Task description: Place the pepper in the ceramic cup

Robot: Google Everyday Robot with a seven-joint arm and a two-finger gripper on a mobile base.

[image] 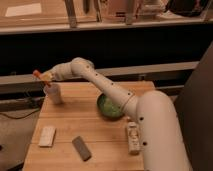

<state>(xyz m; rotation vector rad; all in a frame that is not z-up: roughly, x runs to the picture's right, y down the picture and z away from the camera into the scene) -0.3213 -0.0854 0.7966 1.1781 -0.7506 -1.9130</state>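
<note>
The small red-orange pepper [37, 74] is being let go by my gripper [43, 77] at the far left, just above the white ceramic cup [53, 93]. The cup stands upright near the back left corner of the wooden table [75, 125]. My white arm reaches from the lower right across the table to that corner. The gripper is opening to release the pepper, which sticks out to the left of the fingers.
A wide green bowl [110, 106] sits mid-table behind my arm. A pale rectangular block [47, 136] lies front left, a dark grey bar [81, 148] front middle, and a white packet [132, 138] front right. A dark counter runs behind the table.
</note>
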